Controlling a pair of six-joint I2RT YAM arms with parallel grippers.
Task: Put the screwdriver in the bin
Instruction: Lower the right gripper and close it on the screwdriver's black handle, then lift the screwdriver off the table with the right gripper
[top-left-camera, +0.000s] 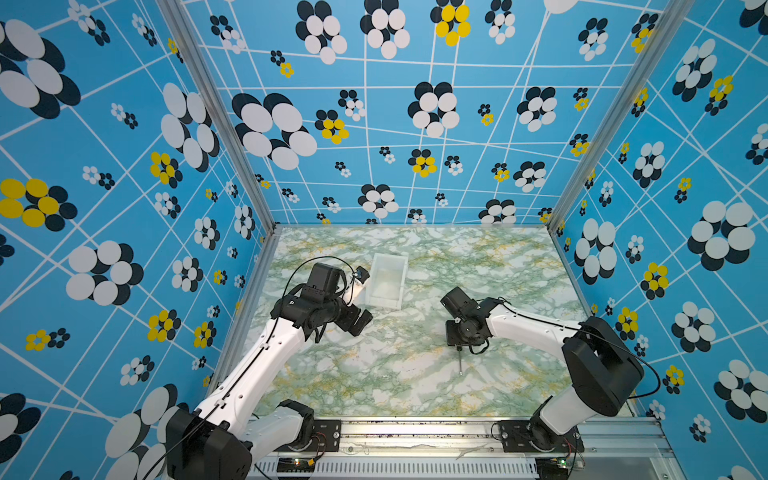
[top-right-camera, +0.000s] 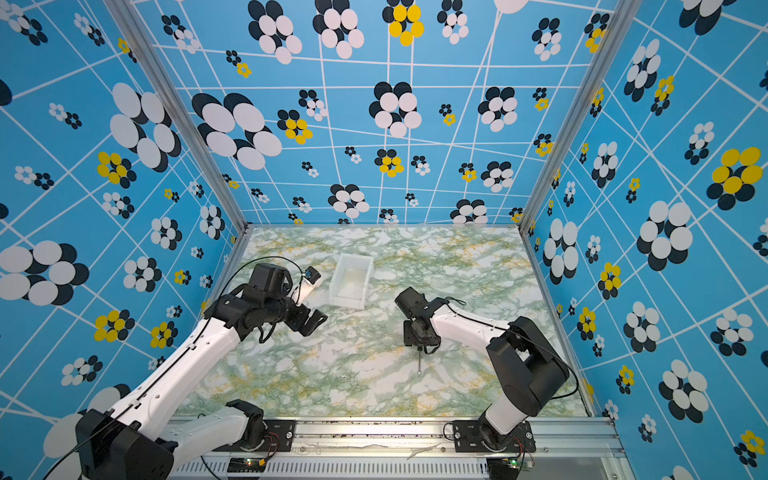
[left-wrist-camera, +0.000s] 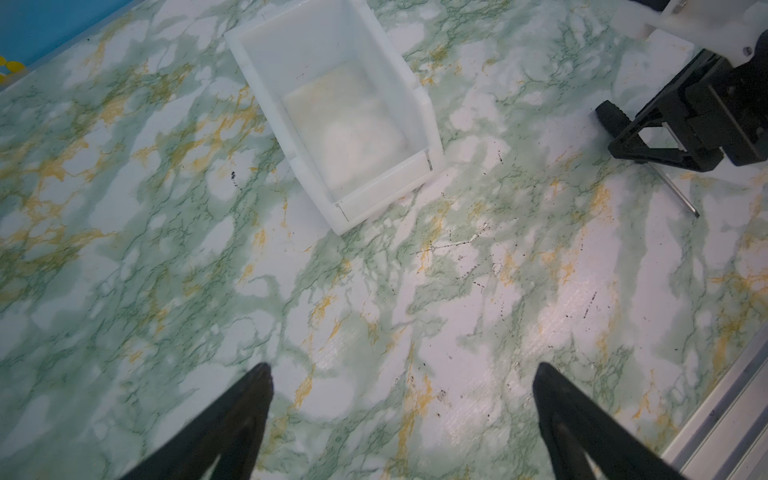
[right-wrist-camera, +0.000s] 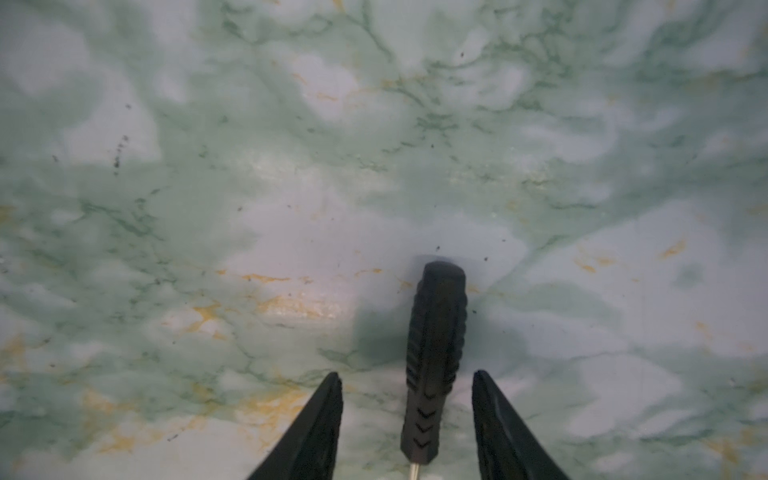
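Note:
The screwdriver lies flat on the marble table, right of centre, its black handle between the jaws of my right gripper. Those jaws stand open with a gap on each side of the handle. In both top views only its thin silver shaft sticks out toward the front from under the right gripper. The white bin sits empty at the middle left, farther back. My left gripper hovers open and empty near the bin's front left corner.
Blue flower-patterned walls enclose the table on three sides. An aluminium rail carrying both arm bases runs along the front edge. Bare marble tabletop lies between the two arms and between the screwdriver and the bin.

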